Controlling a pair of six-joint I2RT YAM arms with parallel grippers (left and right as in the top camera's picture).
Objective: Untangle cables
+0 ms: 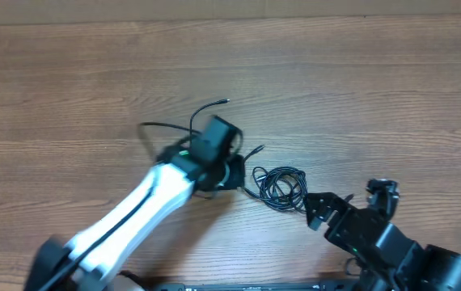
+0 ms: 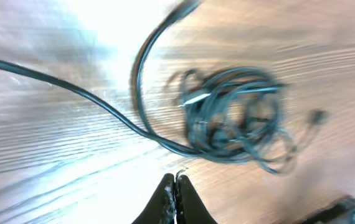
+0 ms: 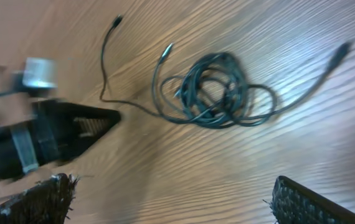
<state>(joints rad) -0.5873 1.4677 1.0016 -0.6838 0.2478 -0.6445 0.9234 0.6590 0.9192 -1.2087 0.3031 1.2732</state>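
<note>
The cables [image 1: 283, 186] lie as a small black coiled bundle on the wooden table [image 1: 360, 89], right of centre. In the left wrist view the bundle [image 2: 233, 118] sits just beyond my left gripper [image 2: 175, 179], whose jaws are pressed together with no cord between them. One long cord [image 2: 71, 90] runs from the bundle off to the left. My left gripper [image 1: 238, 179] is moving above the table at the bundle's left side. The right gripper [image 1: 350, 202] stands wide open just right of the bundle. In its own view the bundle [image 3: 215, 93] lies ahead of the open right gripper [image 3: 177, 205], with several plug ends trailing out.
A loose black cord [image 1: 206, 107] arcs away behind the left wrist, ending in a plug. The left arm's tip [image 3: 78, 121] shows at the left of the right wrist view, close to a thin cord. Bare wood surrounds the bundle.
</note>
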